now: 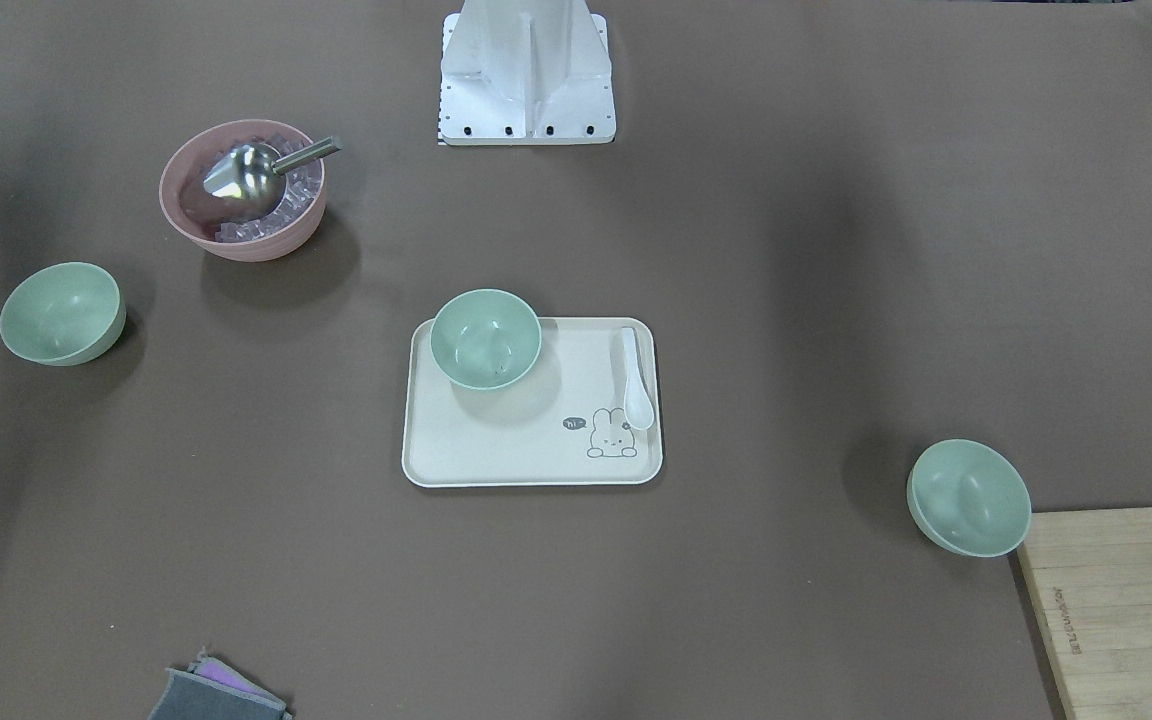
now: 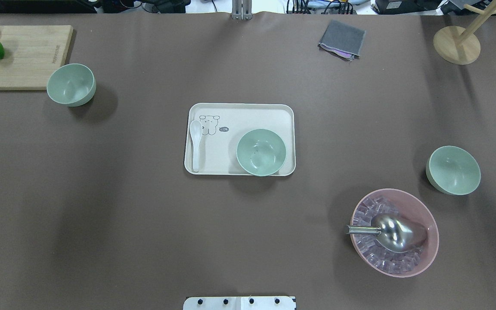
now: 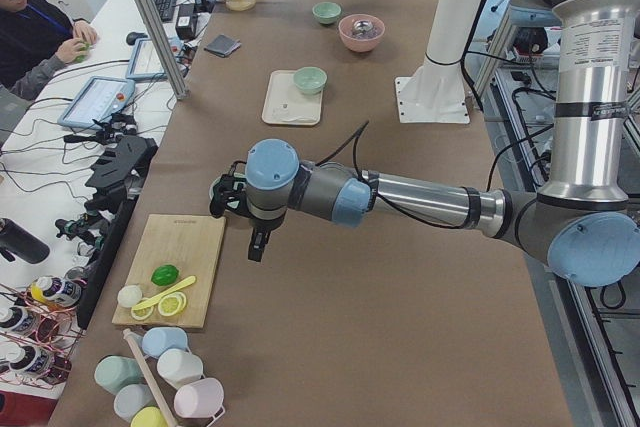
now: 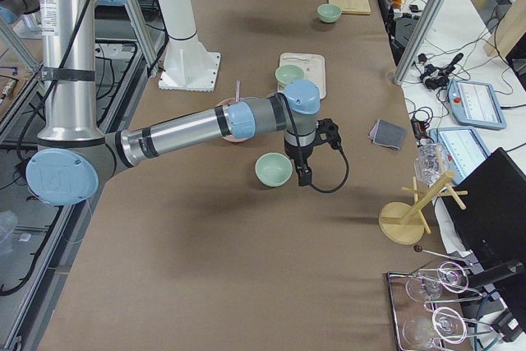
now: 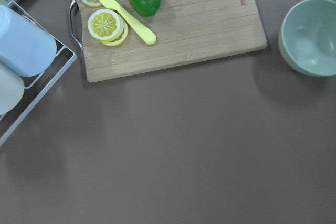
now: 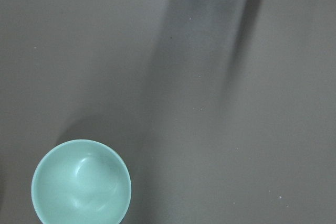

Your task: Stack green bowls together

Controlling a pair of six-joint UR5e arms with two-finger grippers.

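Note:
Three pale green bowls stand apart, all upright. One green bowl [image 2: 261,152] sits on the cream tray [image 2: 239,113] at the table's middle. A second bowl [image 2: 71,85] stands beside the cutting board, and it shows at the left wrist view's right edge [image 5: 310,38]. The third bowl [image 2: 453,170] stands near the pink bowl and appears low in the right wrist view [image 6: 81,184]. My left gripper [image 3: 257,244] hangs above the table near the board. My right gripper [image 4: 304,174] hangs just beside the third bowl [image 4: 274,169]. Whether either is open or shut, I cannot tell.
A pink bowl [image 2: 394,232] holds ice cubes and a metal scoop. A white spoon [image 2: 195,144] lies on the tray. The wooden cutting board [image 2: 28,56] carries a lime, lemon slices and a knife. A grey cloth [image 2: 342,39] and a wooden stand [image 2: 457,45] sit at the far edge.

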